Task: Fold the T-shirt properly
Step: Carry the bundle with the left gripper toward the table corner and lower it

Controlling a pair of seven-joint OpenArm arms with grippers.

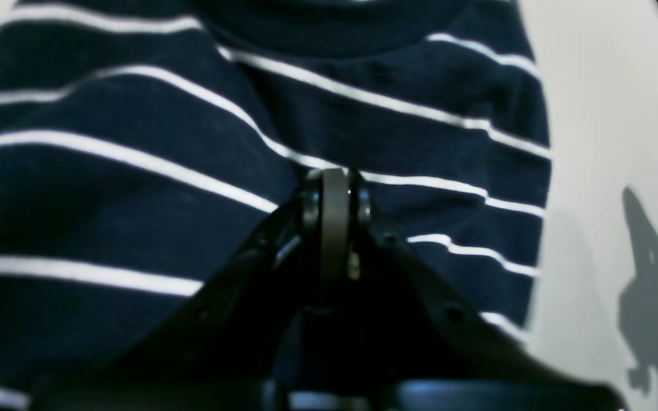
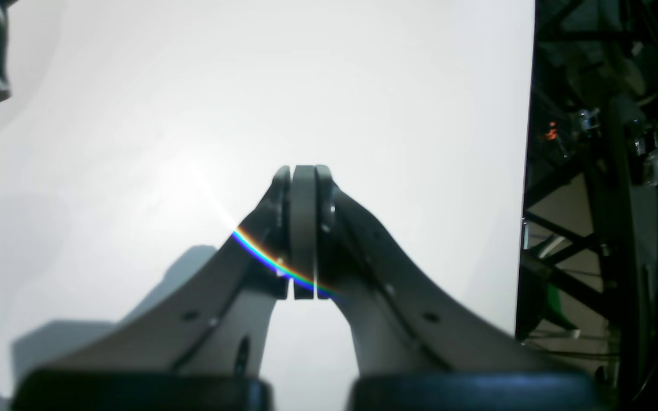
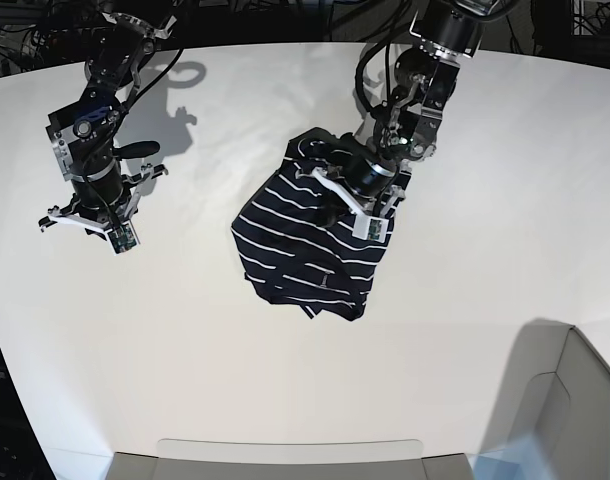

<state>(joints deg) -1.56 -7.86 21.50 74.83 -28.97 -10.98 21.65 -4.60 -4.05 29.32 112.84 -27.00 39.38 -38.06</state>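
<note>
At the near edge of the base view: a grey bin or tray rim [image 3: 285, 452] and a second grey container [image 3: 575, 400] at the corner, both well apart from the work.

Item 1. Table [image 3: 185, 330]: white, matt, bare around the garment.

Item 2. T-shirt [image 3: 305, 245]: dark navy with thin white stripes, lying bunched in a rough heap near mid-table, not spread flat. Layers overlap; collar and sleeves cannot be told apart in the base view. The left wrist view shows a raised ridge of cloth running up to the jaw tips, with the shirt's outer edge against bare table to one side.

Item 3. Left gripper [image 1: 334, 197]: jaws closed together, tips set at a crease in the striped fabric on the heap's far upper side. Whether cloth is pinched between the pads is not clear; the tips meet the fabric and a fold leads into them, so a thin pinch is likely. Judgement only.

Item 4. Right gripper [image 2: 303, 217]: jaws closed, nothing between them, hanging over bare table well apart from the shirt, toward the far side of the base view.

Handling note, as judgement: the step in hand looks like drawing the heap open before any fold. Do it well by lifting only one layer, pulling slowly outward along the table so the cloth unrolls, not drags, and bringing the idle right arm in to anchor or take an opposite edge. Soft knit will stretch and slip; keep tension low.
</note>
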